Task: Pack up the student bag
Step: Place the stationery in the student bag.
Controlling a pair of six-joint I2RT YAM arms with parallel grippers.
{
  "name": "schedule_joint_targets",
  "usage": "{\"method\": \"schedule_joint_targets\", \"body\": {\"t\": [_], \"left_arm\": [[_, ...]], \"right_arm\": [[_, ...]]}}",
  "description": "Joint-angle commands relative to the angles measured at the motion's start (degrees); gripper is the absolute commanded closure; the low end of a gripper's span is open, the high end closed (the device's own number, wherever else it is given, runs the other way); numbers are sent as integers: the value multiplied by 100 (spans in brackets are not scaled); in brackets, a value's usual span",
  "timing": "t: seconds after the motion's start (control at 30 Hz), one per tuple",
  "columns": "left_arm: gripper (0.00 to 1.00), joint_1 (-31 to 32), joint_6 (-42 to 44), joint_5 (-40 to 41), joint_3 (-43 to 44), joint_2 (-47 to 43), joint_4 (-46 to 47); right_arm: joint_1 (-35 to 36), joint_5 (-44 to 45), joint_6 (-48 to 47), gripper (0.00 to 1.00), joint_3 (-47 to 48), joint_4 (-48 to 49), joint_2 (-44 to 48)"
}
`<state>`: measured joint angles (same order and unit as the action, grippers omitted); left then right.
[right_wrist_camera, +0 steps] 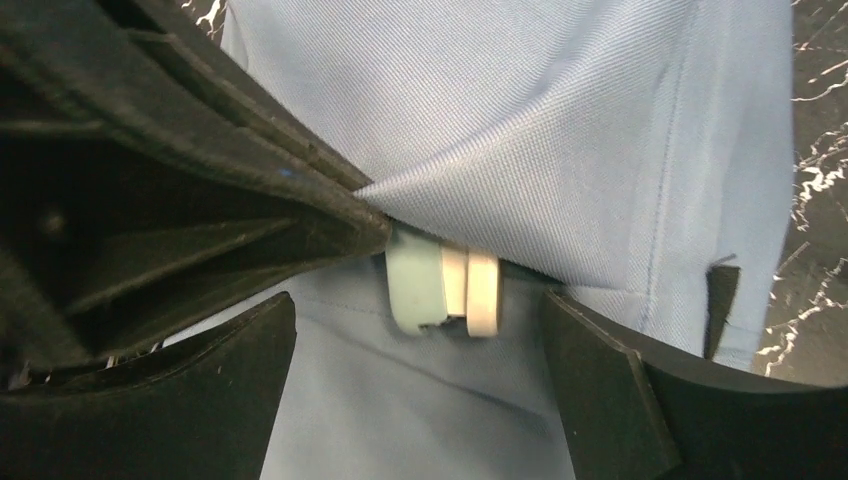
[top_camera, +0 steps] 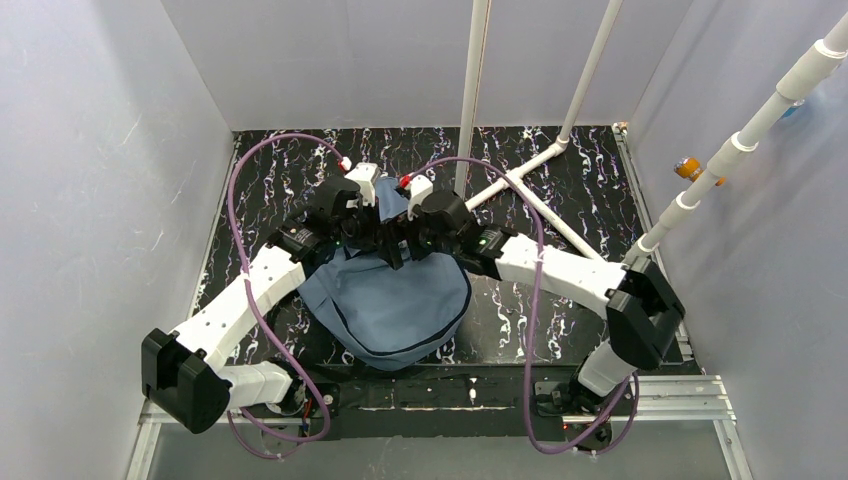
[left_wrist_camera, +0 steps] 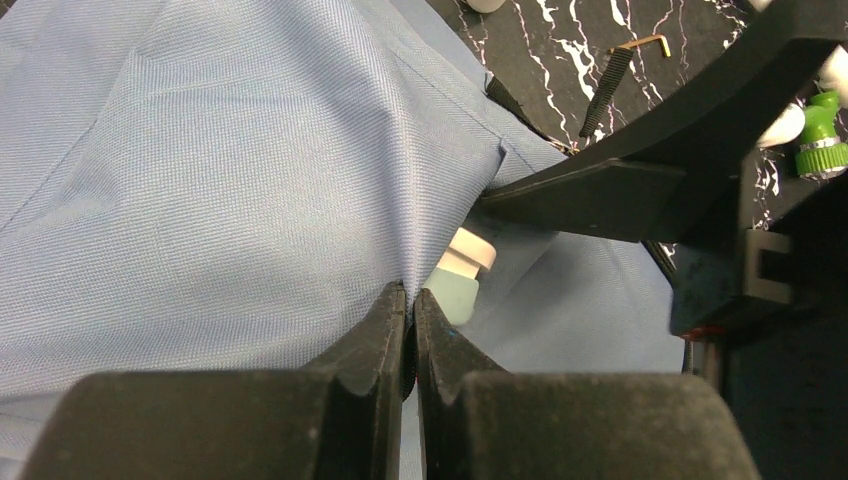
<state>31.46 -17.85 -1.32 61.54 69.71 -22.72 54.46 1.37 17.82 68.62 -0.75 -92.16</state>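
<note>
Slate-blue and soft, the rounded fabric student bag [top_camera: 390, 305] lies flat in the middle of the black, white-veined marble-pattern table [top_camera: 570, 180], its dark zipper line curving along the near edge, and both arms lean in over its far rim. First the left gripper [left_wrist_camera: 410, 305]: its two black fingers are pressed tight together with a fold of the bag's cloth pinched between them, and the fabric rises to that pinch in a taut ridge. Just under the lifted fold a small pale teal cylinder [right_wrist_camera: 440, 285] with a white cap pokes out, lying on its side on the lower layer of cloth, half tucked beneath the upper one. Over to the right gripper [right_wrist_camera: 418, 300]: its fingers stand spread wide, one on either side of that teal cylinder, each clear of it, gripping nothing that I can see. From the left wrist view, one of those right fingers [left_wrist_camera: 590, 190] reaches in just beside the pinch point. Beyond the bag's corner a ribbed black strap [left_wrist_camera: 615, 80] with a brass-coloured hook lies on the table. Looping off both arms are purple cables [top_camera: 240, 200], and a white plastic pipe frame [top_camera: 535, 165] stands on the far right of the table.
</note>
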Motion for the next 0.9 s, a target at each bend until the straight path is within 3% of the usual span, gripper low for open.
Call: {"method": "schedule_joint_targets", "body": {"t": [0.0,0.1,0.23,0.27,0.57,0.7,0.87], "left_arm": [[100,132,-62,-407,-25,-242,-92],[100,132,-52,-386,-12,-272,-110],[100,132,-69,-418,-4,-282,-117],[100,132,-77,-433,-4,-275,-118],[100,134,-199,-598,6,-247,-105],[100,132,-288,-643,-38,-260,-78],[100,132,-376,-729,-50,-295,-57]], "right_arm": [[-73,226,-192,2,-246,-215,671],[-70,223,-96,6,-502,-220,860],[-74,102,27,48,-749,9,892],[-74,33,54,55,-749,100,854],[-72,-88,146,90,-422,904,178],[-74,25,367,99,-366,1586,-194],[-60,-312,508,99,37,2241,-562]]}}
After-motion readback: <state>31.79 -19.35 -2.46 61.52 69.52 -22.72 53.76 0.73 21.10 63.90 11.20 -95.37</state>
